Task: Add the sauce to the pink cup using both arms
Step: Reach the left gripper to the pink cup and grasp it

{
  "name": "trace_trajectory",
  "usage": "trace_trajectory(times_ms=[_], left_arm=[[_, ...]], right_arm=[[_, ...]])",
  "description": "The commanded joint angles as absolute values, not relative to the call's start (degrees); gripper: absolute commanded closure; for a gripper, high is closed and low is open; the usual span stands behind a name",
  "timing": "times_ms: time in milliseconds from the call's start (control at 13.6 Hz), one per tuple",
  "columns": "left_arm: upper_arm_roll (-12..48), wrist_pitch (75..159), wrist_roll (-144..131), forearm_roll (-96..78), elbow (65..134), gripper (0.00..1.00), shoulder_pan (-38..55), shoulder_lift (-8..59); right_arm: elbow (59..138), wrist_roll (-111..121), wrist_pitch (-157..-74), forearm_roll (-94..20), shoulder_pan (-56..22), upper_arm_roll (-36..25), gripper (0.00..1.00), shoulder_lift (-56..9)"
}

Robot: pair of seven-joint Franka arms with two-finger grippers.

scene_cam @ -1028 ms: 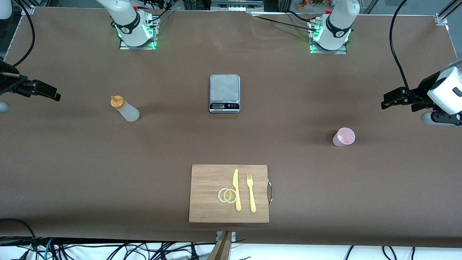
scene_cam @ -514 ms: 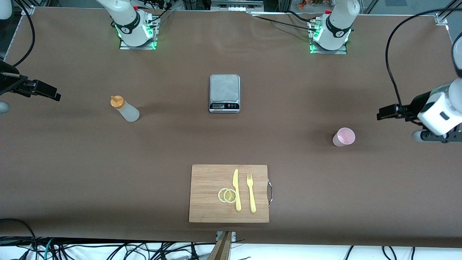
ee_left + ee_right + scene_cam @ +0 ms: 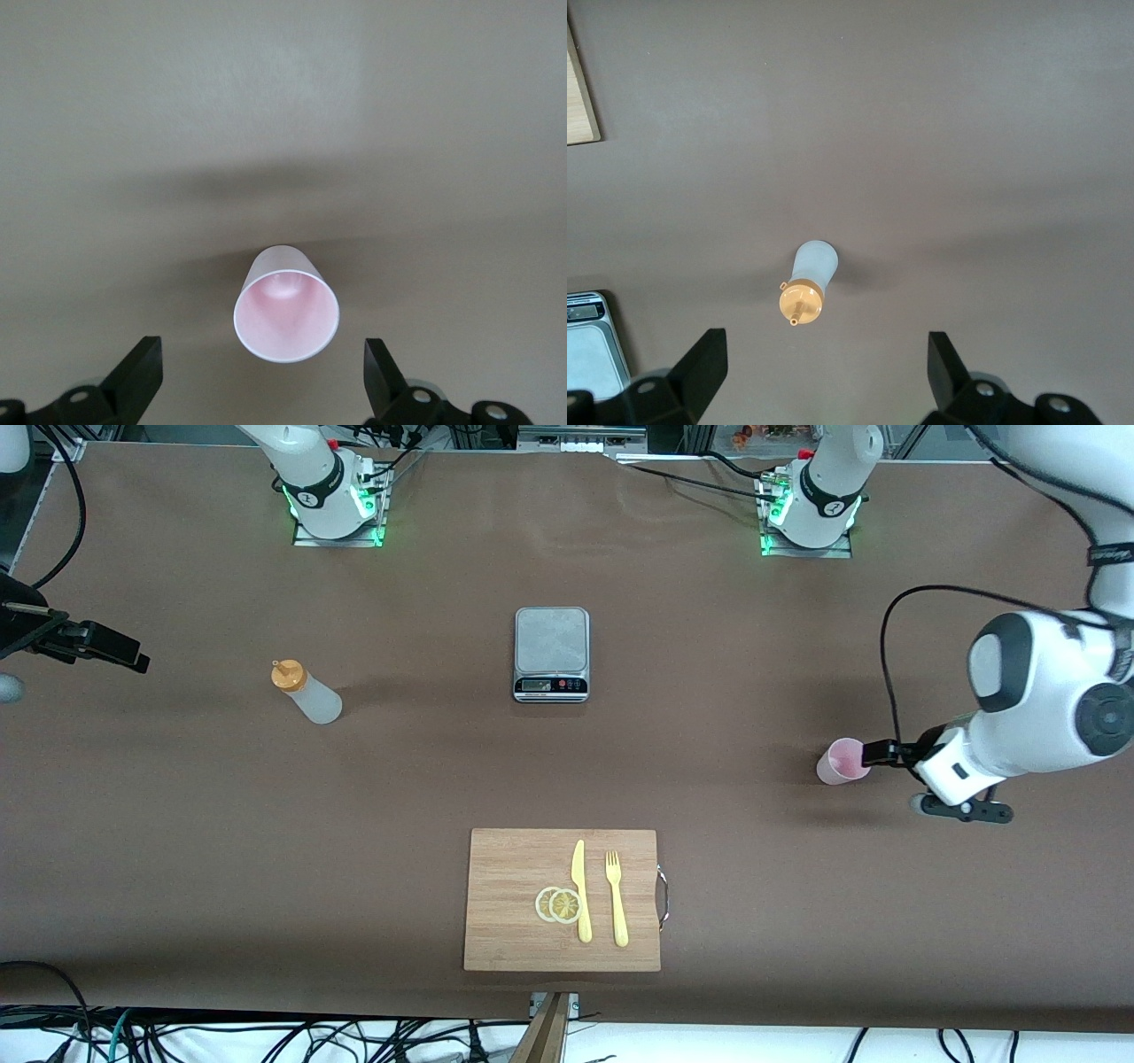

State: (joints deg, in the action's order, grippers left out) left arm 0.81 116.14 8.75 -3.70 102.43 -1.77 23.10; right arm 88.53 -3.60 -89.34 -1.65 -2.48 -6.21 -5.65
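Note:
The sauce bottle [image 3: 306, 696], translucent with an orange cap, stands upright toward the right arm's end of the table. My right gripper [image 3: 133, 659] waits open and empty near that end, well apart from the bottle. In the right wrist view the bottle [image 3: 808, 285] stands ahead of the open gripper [image 3: 826, 365]. The pink cup [image 3: 843, 761] stands upright toward the left arm's end. My left gripper [image 3: 875, 753] is still well above it, open and empty. In the left wrist view the cup [image 3: 286, 315] stands ahead of the gripper [image 3: 262, 379], centred on the gap and not touched.
A grey scale [image 3: 551, 654] sits mid-table, farther from the camera; its corner shows in the right wrist view [image 3: 589, 350]. A wooden cutting board [image 3: 514, 859] near the front edge carries a yellow knife [image 3: 580, 890], a fork [image 3: 617, 897] and lemon slices [image 3: 558, 904].
My left arm has swung down and in from the table's end, bringing its open gripper toward the pink cup, still well above it. The right arm, bottle and cup have not moved.

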Motion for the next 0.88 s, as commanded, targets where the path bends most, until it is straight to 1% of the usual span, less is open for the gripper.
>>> trace_trajectory(times_ms=[0, 294, 367, 514, 587, 661, 734, 807], left_arm=[[-1.22, 123.11, 14.23, -4.22, 108.88, 0.00, -2.20, 23.20], [-1.76, 133.57, 14.85, -4.92, 116.17, 0.03, -2.72, 24.26], [-1.76, 135.16, 14.85, -5.10, 117.50, 0.04, -2.72, 24.26], [-1.76, 135.44, 14.68, -5.88, 118.21, 0.04, -2.64, 24.08], [-1.76, 135.35, 14.68, -6.24, 118.30, 0.07, -2.38, 24.17], [-1.76, 134.83, 13.89, -6.24, 118.21, 0.16, -2.11, 24.08], [-1.76, 134.48, 12.58, -6.24, 117.78, 0.30, -1.94, 23.91], [-1.76, 132.56, 10.22, -6.33, 116.90, 0.34, -1.85, 23.82]], right_arm=[[88.95, -2.55, -89.30, -2.46, -2.37, -6.42, 0.00, -5.18], [88.95, -2.55, -89.30, -2.46, -2.37, -6.42, 0.00, -5.19], [88.95, -2.55, -89.30, -2.46, -2.37, -6.42, 0.00, -5.19], [89.03, -2.55, -89.30, -2.55, -2.29, -6.42, 0.00, -5.18], [89.03, -2.55, -89.30, -2.46, -2.29, -6.42, 0.00, -5.19], [89.03, -2.55, -89.30, -2.46, -2.37, -6.42, 0.00, -5.19], [89.03, -2.55, -89.30, -2.46, -2.29, -6.42, 0.00, -5.19], [89.03, -2.55, -89.30, -2.46, -2.29, -6.42, 0.00, -5.19]])
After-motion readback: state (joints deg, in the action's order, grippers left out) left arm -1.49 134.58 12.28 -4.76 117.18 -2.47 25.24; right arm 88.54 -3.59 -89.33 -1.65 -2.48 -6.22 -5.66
